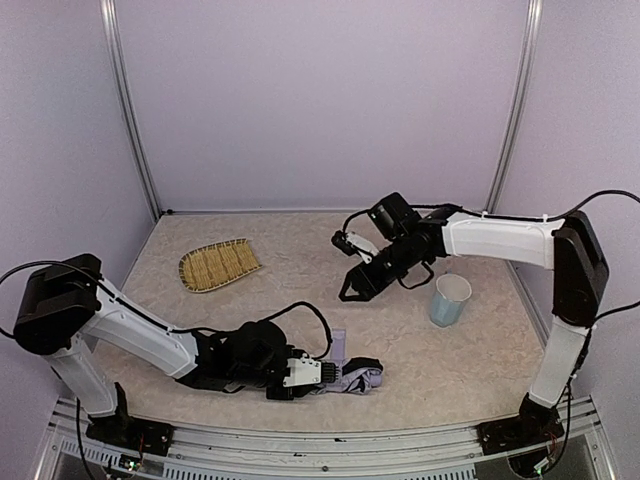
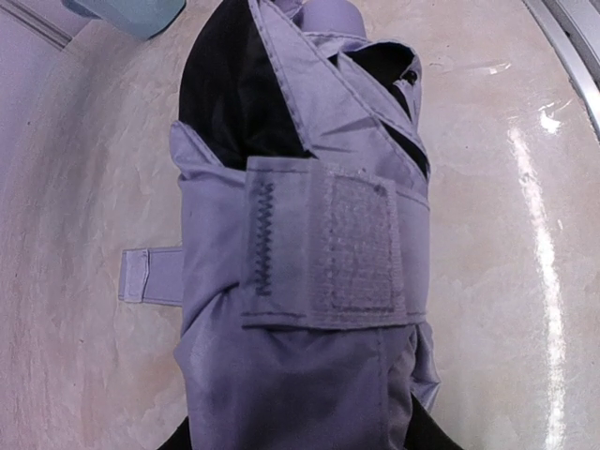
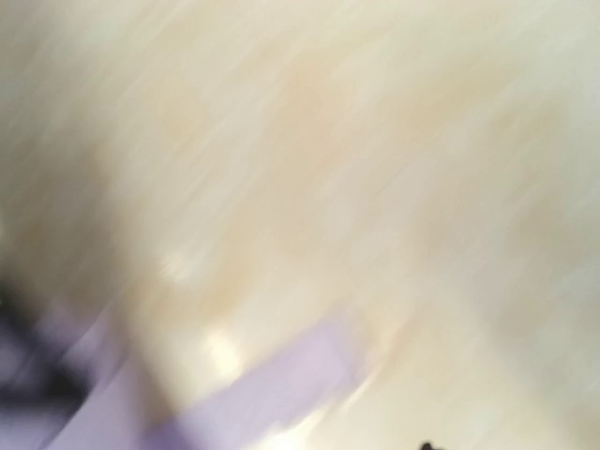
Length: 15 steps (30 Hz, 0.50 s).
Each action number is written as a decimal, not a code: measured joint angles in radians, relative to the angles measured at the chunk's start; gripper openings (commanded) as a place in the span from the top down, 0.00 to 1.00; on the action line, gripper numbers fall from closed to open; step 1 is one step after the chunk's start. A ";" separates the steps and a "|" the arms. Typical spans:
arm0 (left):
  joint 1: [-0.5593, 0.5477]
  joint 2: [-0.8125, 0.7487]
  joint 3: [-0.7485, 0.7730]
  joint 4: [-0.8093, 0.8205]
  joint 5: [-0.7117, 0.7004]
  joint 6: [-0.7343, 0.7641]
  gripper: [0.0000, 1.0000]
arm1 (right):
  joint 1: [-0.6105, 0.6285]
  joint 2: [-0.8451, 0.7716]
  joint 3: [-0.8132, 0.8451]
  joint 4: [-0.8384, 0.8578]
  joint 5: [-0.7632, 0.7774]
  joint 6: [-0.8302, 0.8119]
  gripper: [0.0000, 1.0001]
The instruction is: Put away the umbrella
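The right wrist camera gives only a smear of pale table and a lavender streak, with nothing in it sharp enough to name. From above, the right gripper (image 1: pixel 347 290) is a dark shape whose two fingers can be told apart, with a gap between them, so it is partly open. It hangs over the table (image 1: pixel 300 250), just left of the light blue cup (image 1: pixel 449 300), touching nothing that can be seen. The left gripper (image 1: pixel 322 376) lies low, well to the near-left of the cup, its tips running into the folded umbrella (image 1: pixel 358 379). In its own camera the fabric fills the middle of the frame and covers the fingers, so a firm pinch cannot be confirmed. The umbrella lies collapsed on the table near the front edge, to the near-left of the cup and apart from it. It is a crumpled lavender bundle whose long axis runs roughly along that edge, from the left gripper out toward the right. Which end carries the handle cannot be made out. Close up, a strap with a fuzzy fastening patch (image 2: pixel 352 246) wraps across the bundle. A short loose tab (image 2: pixel 150 275) sticks out on the far side, and black lining (image 2: pixel 234 103) shows in the folds at the end away from the gripper. A woven straw tray (image 1: pixel 218 265) lies flat well to the left of the cup, clear of both arms.
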<state>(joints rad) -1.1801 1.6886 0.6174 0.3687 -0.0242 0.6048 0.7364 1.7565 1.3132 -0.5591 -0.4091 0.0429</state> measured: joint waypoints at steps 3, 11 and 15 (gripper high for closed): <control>-0.003 0.005 0.008 -0.002 -0.002 0.004 0.74 | 0.000 0.148 0.158 0.008 0.099 0.043 0.38; -0.005 0.005 0.008 -0.003 -0.005 0.007 0.74 | 0.120 0.325 0.200 -0.066 0.288 0.075 0.36; -0.006 0.005 0.008 -0.003 -0.006 0.007 0.74 | 0.150 0.336 0.192 -0.090 0.312 0.067 0.39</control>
<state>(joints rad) -1.1858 1.6936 0.6250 0.3656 -0.0299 0.6117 0.8860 2.0930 1.5055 -0.6487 -0.0967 0.1101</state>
